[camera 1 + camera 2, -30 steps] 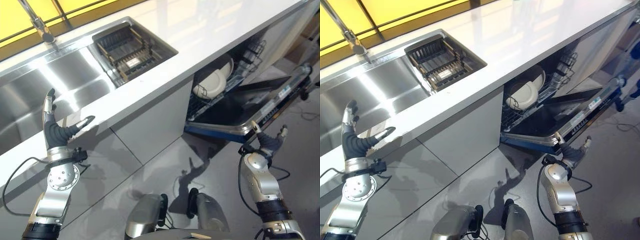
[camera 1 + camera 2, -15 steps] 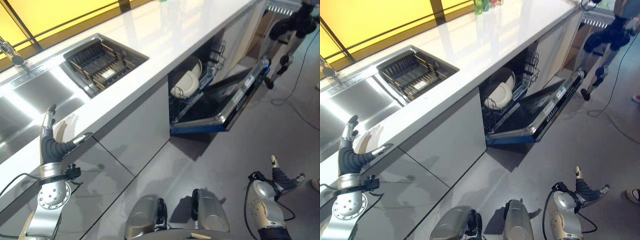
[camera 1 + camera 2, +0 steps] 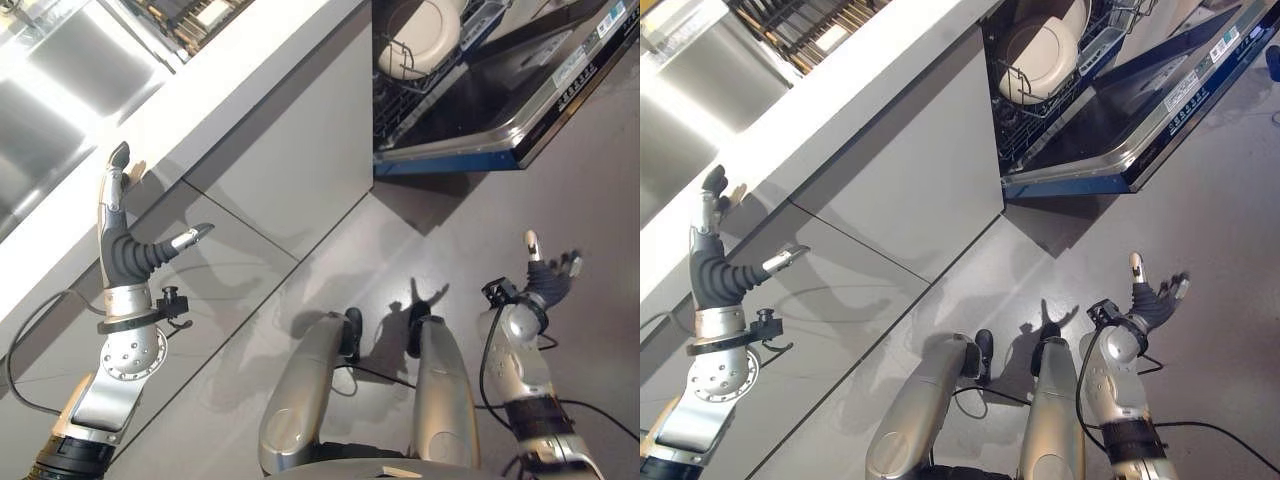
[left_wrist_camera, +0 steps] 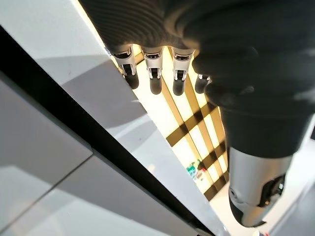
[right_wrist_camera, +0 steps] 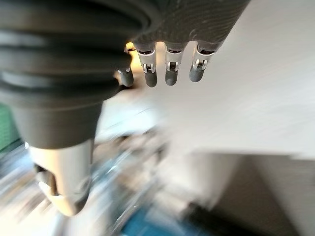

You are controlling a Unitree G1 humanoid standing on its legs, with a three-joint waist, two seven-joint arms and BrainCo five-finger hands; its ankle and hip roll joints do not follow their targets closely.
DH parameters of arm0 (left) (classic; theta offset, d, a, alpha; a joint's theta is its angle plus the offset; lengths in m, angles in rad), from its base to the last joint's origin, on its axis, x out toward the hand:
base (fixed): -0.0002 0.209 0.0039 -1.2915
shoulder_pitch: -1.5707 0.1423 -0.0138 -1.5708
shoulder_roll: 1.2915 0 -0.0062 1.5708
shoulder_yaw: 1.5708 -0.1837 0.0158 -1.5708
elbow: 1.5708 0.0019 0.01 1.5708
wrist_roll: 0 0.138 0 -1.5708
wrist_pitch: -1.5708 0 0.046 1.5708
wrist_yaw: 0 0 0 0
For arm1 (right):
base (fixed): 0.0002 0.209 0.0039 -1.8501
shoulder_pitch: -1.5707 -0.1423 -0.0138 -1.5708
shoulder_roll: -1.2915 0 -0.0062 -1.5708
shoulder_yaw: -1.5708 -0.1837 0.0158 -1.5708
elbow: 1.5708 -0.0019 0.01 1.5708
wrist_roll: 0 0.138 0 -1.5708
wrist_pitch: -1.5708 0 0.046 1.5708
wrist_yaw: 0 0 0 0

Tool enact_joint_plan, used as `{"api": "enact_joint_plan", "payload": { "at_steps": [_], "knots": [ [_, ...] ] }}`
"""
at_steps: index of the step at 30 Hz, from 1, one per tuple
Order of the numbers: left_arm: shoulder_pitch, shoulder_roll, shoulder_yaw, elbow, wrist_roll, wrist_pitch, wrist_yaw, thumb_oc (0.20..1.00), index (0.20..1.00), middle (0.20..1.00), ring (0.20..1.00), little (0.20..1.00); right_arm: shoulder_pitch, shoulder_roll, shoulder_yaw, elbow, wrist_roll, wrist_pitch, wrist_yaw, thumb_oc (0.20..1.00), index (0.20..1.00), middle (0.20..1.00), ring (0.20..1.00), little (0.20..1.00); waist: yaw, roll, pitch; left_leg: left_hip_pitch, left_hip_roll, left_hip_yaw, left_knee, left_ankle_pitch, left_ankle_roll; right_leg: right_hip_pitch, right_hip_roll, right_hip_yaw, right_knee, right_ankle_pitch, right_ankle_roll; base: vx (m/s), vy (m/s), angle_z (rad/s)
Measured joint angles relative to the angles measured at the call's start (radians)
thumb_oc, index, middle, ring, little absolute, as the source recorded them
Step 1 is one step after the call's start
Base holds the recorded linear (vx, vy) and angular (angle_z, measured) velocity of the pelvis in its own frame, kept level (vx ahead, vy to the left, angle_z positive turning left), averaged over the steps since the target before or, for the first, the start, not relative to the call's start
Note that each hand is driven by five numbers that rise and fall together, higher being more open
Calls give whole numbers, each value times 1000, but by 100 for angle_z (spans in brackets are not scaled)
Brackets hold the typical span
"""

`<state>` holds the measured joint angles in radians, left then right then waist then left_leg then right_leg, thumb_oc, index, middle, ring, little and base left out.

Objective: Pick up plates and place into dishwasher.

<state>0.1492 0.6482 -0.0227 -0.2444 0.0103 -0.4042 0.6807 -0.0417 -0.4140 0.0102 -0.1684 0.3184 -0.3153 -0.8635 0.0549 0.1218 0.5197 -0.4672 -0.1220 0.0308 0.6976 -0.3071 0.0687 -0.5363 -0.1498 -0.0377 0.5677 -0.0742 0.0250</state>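
Grey floor and grey cabinet fronts under a white counter — steel sink above the left hand. That hand is raised before the cabinets, fingers straight, thumb out, empty. Right hand low over the floor, fingers spread, empty. Up and far from both hands — one open dishwasher, door down, two pale plates standing in its rack.
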Motion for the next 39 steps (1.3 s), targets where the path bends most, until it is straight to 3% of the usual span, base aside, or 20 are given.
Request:
{"api": "enact_joint_plan", "payload": {
  "at_steps": [2, 4, 5, 6, 7, 12, 15, 17, 20, 22, 24, 27, 29, 30, 31, 32, 34, 36, 38, 39],
  "knots": [
    [8, -59, -2, 1, -5, -9, 16, 1000, 1000, 1000, 1000, 1000, 12, -80, 2, -69, -81, -32, 46, 1000, 1000, 1000, 1000, 1000, 0, -3, -2, 64, -2, -7, -53, 60, 16, 48, 14, 6, -13, 23, 15, -100, 170, -39],
    [0, -69, -1, -3, -7, -15, 23, 1000, 1000, 1000, 1000, 1000, 18, -86, -4, -111, -111, -70, 97, 1000, 1000, 1000, 1000, 1000, -3, -61, -30, 114, -5, 25, -136, 75, 16, 76, 0, 11, 1, -15, 16, -78, 153, -15],
    [-5, -69, -1, -5, -7, -15, 22, 1000, 1000, 1000, 1000, 1000, 6, -88, -6, -113, -110, -74, 118, 1000, 1000, 1000, 1000, 1000, -11, -77, -38, 132, -9, 22, -159, 82, 15, 96, -1, 11, -46, 0, 6, -69, 150, -10],
    [-22, -69, -3, -12, -18, -10, 16, 1000, 1000, 1000, 1000, 1000, 6, -94, -14, -126, -110, -73, 141, 1000, 1000, 1000, 1000, 1000, -15, -85, -42, 157, -4, 19, -131, 78, 30, 119, 3, 6, -74, 7, 4, -33, 130, -21],
    [-37, -71, -3, -22, -27, -3, 12, 1000, 1000, 1000, 1000, 1000, 7, -102, -18, -150, -110, -73, 154, 1000, 1000, 1000, 1000, 1000, -14, -80, -51, 212, 14, 12, -165, 57, 13, 136, 17, 3, -75, 5, 6, 19, 111, -8],
    [-101, -91, 1, -21, -45, 45, -37, 1000, 1000, 1000, 1000, 1000, 52, -46, -10, -184, -111, -59, 194, 1000, 1000, 1000, 1000, 1000, -41, -126, -113, 380, -1, 25, -332, 108, 20, 265, 0, -2, -152, 15, 31, 23, 67, -5],
    [-71, -92, 18, -25, -44, 50, -42, 1000, 1000, 1000, 1000, 1000, 74, -29, 1, -183, -111, -45, 224, 1000, 1000, 1000, 1000, 1000, -32, -157, -155, 477, 14, 78, -415, 122, 23, 314, -5, -114, -202, 51, 8, -131, 73, -46],
    [-79, -95, 24, -27, -43, 59, -43, 1000, 1000, 1000, 1000, 1000, 76, -36, 1, -184, -111, -40, 220, 1000, 1000, 1000, 1000, 1000, -13, -156, -186, 499, 35, 94, -446, 123, 25, 342, 14, -135, -243, 79, 27, -56, -3, -44],
    [-68, -104, 45, -53, -45, 72, -42, 1000, 1000, 1000, 1000, 1000, 107, -48, 1, -196, -112, -32, 218, 1000, 1000, 1000, 1000, 1000, -12, -149, -265, 525, 77, 143, -492, 128, 11, 343, 18, -170, -98, -9, 42, 55, -128, -19],
    [-47, -102, 67, -71, -46, 73, -33, 1000, 1000, 1000, 1000, 1000, 116, -49, 2, -207, -128, -32, 223, 1000, 1000, 1000, 1000, 1000, 14, -159, -316, 546, 78, 174, -518, 134, -2, 395, 8, -206, -156, -49, 24, 147, -198, -46],
    [-47, -105, 73, -70, -50, 79, -25, 1000, 1000, 1000, 1000, 1000, 109, -53, 4, -209, -152, -29, 230, 1000, 1000, 1000, 1000, 1000, 14, -168, -337, 546, 81, 168, -510, 133, -14, 433, 30, -195, -244, -62, -13, 153, -221, -25],
    [-42, -105, 76, -69, -66, 91, -12, 1000, 1000, 1000, 1000, 1000, 99, -67, 29, -209, -152, -16, 256, 1000, 1000, 1000, 1000, 1000, 19, -168, -336, 538, 102, 130, -439, 114, -52, 440, 53, -183, -238, -80, -43, 118, -268, -29],
    [-33, -113, 74, -62, -66, 90, 10, 1000, 1000, 1000, 1000, 1000, 94, -76, 58, -200, -154, -14, 291, 1000, 1000, 1000, 1000, 1000, 42, -191, -329, 431, 103, 93, -181, 126, -85, 441, 55, -151, -218, -99, -68, 153, -266, -54],
    [-16, -127, 75, -62, -66, 84, 23, 1000, 1000, 1000, 1000, 1000, 95, -76, 62, -201, -154, -14, 304, 1000, 1000, 1000, 1000, 1000, 55, -199, -327, 360, 102, 66, -40, 185, -77, 441, 59, -120, -219, -96, -82, 221, -137, -80],
    [12, -135, 75, -59, -66, 75, 29, 1000, 1000, 1000, 1000, 1000, 93, -75, 69, -202, -154, -16, 315, 1000, 1000, 1000, 1000, 1000, 80, -199, -330, 299, 87, 24, 55, 219, -56, 442, 59, -109, -229, -91, -91, 246, -92, -87],
    [37, -141, 78, -53, -66, 64, 31, 1000, 1000, 1000, 1000, 1000, 95, -74, 75, -203, -154, -17, 320, 1000, 1000, 1000, 1000, 1000, 90, -192, -332, 263, 51, -23, 85, 200, -71, 449, 63, -101, -239, -82, -96, 275, -102, -73],
    [70, -160, 81, -49, -66, 59, 29, 1000, 1000, 1000, 1000, 1000, 90, -81, 99, -206, -155, -16, 320, 1000, 1000, 1000, 1000, 1000, 107, -172, -326, 230, -26, -77, 5, 184, -94, 455, 84, -77, -282, -68, -101, 370, -104, -55],
    [69, -191, 109, -54, -72, 50, -5, 1000, 1000, 1000, 1000, 1000, 91, -78, 116, -212, -167, 2, 312, 1000, 1000, 1000, 1000, 1000, 127, -137, -329, 243, -15, -37, -212, 198, -73, 509, 94, -153, -378, -5, -101, 453, -62, -33],
    [59, -195, 135, -60, -73, 42, -29, 1000, 1000, 1000, 1000, 1000, 97, -77, 120, -219, -191, 9, 296, 1000, 1000, 1000, 1000, 1000, 124, -107, -324, 245, 24, -25, -375, 207, -75, 542, 119, -241, -397, -15, -103, 420, -58, 16],
    [53, -195, 134, -62, -73, 41, -34, 1000, 1000, 1000, 1000, 1000, 102, -78, 120, -221, -191, 12, 286, 1000, 1000, 1000, 1000, 1000, 127, -104, -322, 242, 37, -25, -408, 206, -77, 543, 130, -250, -393, -25, -101, 370, -30, 30]
  ]
}}
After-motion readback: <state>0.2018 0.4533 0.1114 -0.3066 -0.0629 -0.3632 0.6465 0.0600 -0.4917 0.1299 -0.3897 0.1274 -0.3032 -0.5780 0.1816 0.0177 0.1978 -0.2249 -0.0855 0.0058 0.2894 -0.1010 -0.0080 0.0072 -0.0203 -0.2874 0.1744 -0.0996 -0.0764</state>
